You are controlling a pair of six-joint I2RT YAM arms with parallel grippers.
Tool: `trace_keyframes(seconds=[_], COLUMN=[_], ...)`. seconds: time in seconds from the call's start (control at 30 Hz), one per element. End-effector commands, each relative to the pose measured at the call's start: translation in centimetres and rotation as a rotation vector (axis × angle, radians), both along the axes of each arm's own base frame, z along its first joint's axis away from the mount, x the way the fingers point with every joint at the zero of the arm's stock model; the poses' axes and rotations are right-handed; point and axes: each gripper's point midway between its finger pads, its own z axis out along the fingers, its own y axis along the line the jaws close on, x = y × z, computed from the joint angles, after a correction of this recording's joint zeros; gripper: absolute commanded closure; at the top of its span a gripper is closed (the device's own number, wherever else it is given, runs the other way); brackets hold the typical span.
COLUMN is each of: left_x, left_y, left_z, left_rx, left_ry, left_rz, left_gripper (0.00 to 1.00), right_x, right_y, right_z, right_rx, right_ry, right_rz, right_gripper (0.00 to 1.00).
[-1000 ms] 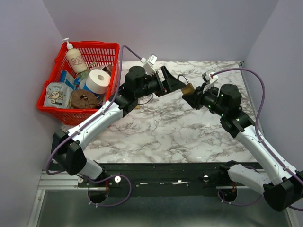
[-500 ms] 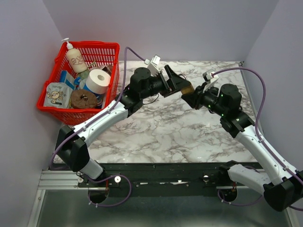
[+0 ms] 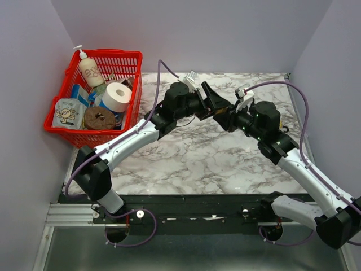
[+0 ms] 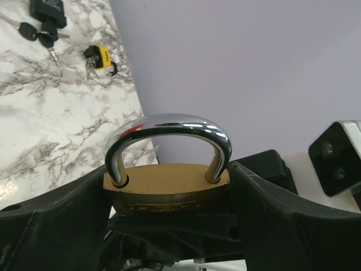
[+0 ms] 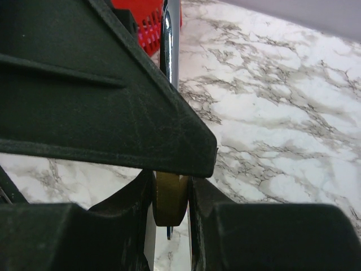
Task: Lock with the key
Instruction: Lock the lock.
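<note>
Above the marble tabletop (image 3: 186, 161), mid-frame, the right gripper (image 3: 227, 117) has its jaws clamped on the brass padlock (image 4: 166, 183). The left gripper (image 3: 213, 103) has its jaws spread wide around the padlock's ends; whether they grip it, I cannot tell. Keys (image 4: 39, 33) lie upper left in the left wrist view.

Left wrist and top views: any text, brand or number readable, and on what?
Nothing reads clearly.
Brass padlock with chrome shackle: faint marks low on body, too blurred.
Black padlock: white lettering, cropped and blurred.
Small yellow padlock: dark label, too small.
White pump bottle and pale printed pouch in red plastic basket: prints too small.
</note>
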Motion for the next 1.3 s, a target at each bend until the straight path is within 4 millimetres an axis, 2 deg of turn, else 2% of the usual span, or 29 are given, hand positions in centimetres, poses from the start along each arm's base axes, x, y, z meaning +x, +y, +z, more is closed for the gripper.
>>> trace_keyframes(seconds=[0.0, 0.27, 0.37, 0.4, 0.43, 0.5, 0.53, 0.63, 0.67, 0.7, 0.73, 0.77, 0.8, 0.9, 1.0, 1.1, 1.27], left_x=[0.3, 0.1, 0.0, 0.1, 0.1, 0.3, 0.4, 1.0, 1.0, 1.2, 1.6, 1.6, 1.8, 2.3, 2.3, 1.9, 1.0], left_y=[-0.5, -0.6, -0.5, -0.5, -0.5, -0.2, 0.0, 0.5, 0.6, 0.7, 1.1, 1.2, 1.4, 2.2, 2.7, 2.8, 2.9], left_z=[-0.9, -1.2, -1.3, -1.4, -1.4, -1.2, -1.3, -1.2, -1.0, -1.0, -0.8, -0.7, -0.5, -0.2, 0.2, 0.6, 0.9], left_rx=[0.004, 0.007, 0.008, 0.009, 0.008, 0.004, 0.008, 0.008, 0.005, 0.008, 0.007, 0.006, 0.005, 0.007, -0.008, -0.035, -0.056], left_ry=[0.06, 0.063, 0.064, 0.067, 0.067, 0.064, 0.066, 0.065, 0.062, 0.056, 0.053, 0.049, 0.045, 0.028, 0.026, 0.024, 0.018], left_rz=[0.024, 0.021, 0.021, 0.022, 0.019, 0.023, 0.028, 0.041, 0.038, 0.04, 0.049, 0.045, 0.048, 0.055, 0.047, 0.024, -0.007], left_gripper=[0.16, 0.25, 0.35, 0.4, 0.51, 0.65, 0.77, 0.91, 0.94, 0.96, 1.0, 1.0, 1.0, 1.0, 1.0, 1.0, 1.0], right_x=[1.5, 1.6, 1.4, 1.2, 1.0, 0.8, 0.7, 0.2, -0.1, -0.3, -0.7, -1.0, -1.2, -1.9, -2.5, -3.0, -3.4], right_y=[-0.5, -0.4, 0.0, 0.1, 0.3, 0.2, 0.1, 0.0, 0.0, 0.0, 0.1, 0.0, 0.0, -0.6, -1.1, -1.0, -0.5], right_z=[3.0, 1.9, 1.8, 1.7, 1.6, 1.2, 0.9, 0.5, 0.2, 0.2, 0.1, -0.2, -0.4, -0.8, -1.1, -0.9, 0.7], right_rx=[0.014, 0.003, 0.007, 0.007, 0.006, 0.003, -0.003, -0.014, -0.019, -0.019, -0.019, -0.025, -0.028, -0.036, -0.032, -0.026, -0.03], right_ry=[-0.085, -0.039, -0.027, -0.024, -0.017, 0.004, 0.015, 0.026, 0.028, 0.032, 0.037, 0.048, 0.055, 0.083, 0.113, 0.115, 0.058], right_rz=[-0.074, -0.081, -0.058, -0.046, -0.034, -0.037, -0.035, -0.024, -0.014, -0.006, 0.012, 0.022, 0.033, 0.058, 0.113, 0.182, 0.269], right_gripper=[0.99, 0.99, 0.99, 0.93, 0.88, 0.77, 0.75, 0.66, 0.6, 0.48, 0.43, 0.38, 0.29, 0.23, 0.23, 0.28, 0.37])
